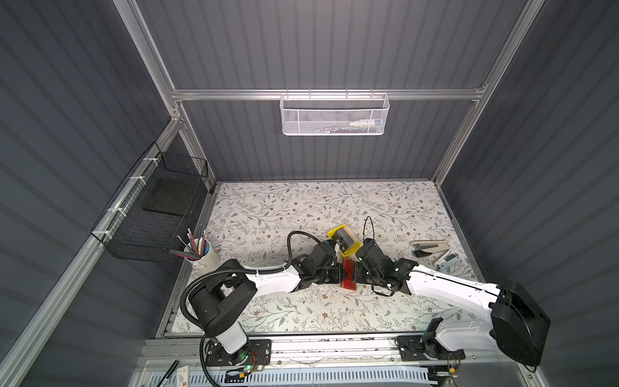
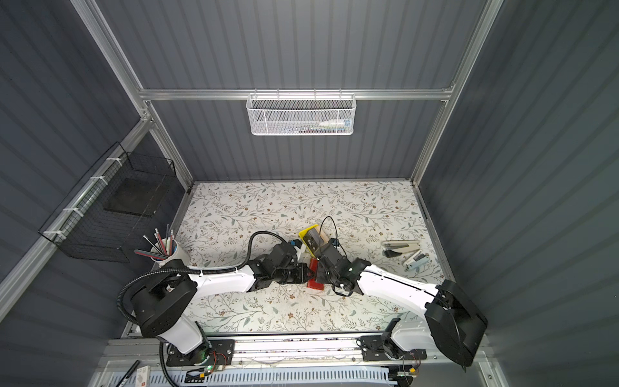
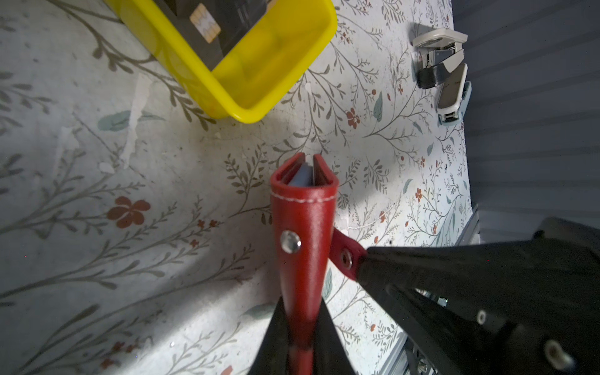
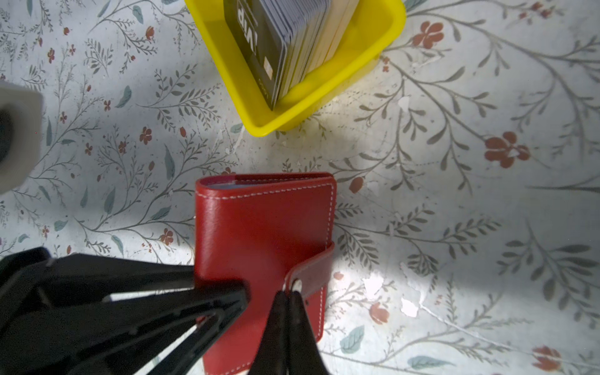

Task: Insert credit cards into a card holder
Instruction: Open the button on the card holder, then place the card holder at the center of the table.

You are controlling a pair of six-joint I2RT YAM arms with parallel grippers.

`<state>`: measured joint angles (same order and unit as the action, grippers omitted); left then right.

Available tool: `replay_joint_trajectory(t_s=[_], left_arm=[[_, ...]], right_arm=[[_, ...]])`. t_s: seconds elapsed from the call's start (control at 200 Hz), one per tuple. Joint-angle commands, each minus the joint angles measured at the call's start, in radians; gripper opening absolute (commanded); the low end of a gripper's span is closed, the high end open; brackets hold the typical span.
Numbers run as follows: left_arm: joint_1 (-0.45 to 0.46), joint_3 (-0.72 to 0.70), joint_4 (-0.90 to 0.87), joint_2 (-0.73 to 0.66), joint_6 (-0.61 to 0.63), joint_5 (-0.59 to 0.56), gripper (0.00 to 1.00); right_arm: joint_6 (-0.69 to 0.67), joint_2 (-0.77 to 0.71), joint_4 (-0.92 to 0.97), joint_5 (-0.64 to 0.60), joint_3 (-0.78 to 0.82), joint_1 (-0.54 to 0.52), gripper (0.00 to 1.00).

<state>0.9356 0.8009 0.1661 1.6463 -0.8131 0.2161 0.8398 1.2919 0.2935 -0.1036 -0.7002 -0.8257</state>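
The red card holder [image 1: 348, 274] [image 2: 315, 284] stands on edge on the floral table, its covers nearly closed with bluish sleeves showing between them. My left gripper [image 3: 302, 298] [image 1: 341, 273] is shut on the card holder [image 3: 303, 220] at its near end. My right gripper [image 4: 287, 293] [image 1: 357, 270] is shut on the tip of the snap strap [image 3: 345, 258], which is lifted off the silver stud [image 3: 290, 242]. The credit cards [image 4: 285, 39] [image 1: 345, 238] stand stacked in a yellow tray [image 4: 292, 120] just beyond the card holder [image 4: 259, 224].
A stapler [image 1: 430, 248] and a smaller stapler [image 1: 447, 259] lie at the right of the table. A cup of pencils [image 1: 204, 254] stands at the left edge. A black wire basket [image 1: 154, 214] hangs on the left wall, a white mesh basket [image 1: 335, 114] on the back rail.
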Motion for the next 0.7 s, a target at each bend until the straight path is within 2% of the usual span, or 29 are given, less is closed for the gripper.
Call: replay_joint_trajectory(t_s=[0.0,0.155,0.33,0.595,0.69], left_arm=[[0.002,-0.022,-0.003,0.000,-0.023,-0.013,0.17],[-0.003,-0.033,-0.030,-0.016,-0.031,-0.039,0.21],[-0.006,-0.059,-0.032,-0.036,-0.055,-0.060,0.31],[-0.020,-0.091,-0.030,-0.072,-0.049,-0.072,0.59],[-0.023,-0.101,-0.039,-0.087,-0.039,-0.077,0.75]], right_arm=[[-0.018,-0.031,-0.043,0.026,0.020,-0.001,0.04],[-0.022,-0.045,-0.041,0.036,0.022,-0.001,0.04],[-0.033,-0.038,-0.052,0.054,0.024,-0.004,0.04],[-0.036,-0.034,-0.057,0.054,0.024,-0.009,0.04],[-0.038,-0.041,-0.058,0.055,0.027,-0.011,0.04]])
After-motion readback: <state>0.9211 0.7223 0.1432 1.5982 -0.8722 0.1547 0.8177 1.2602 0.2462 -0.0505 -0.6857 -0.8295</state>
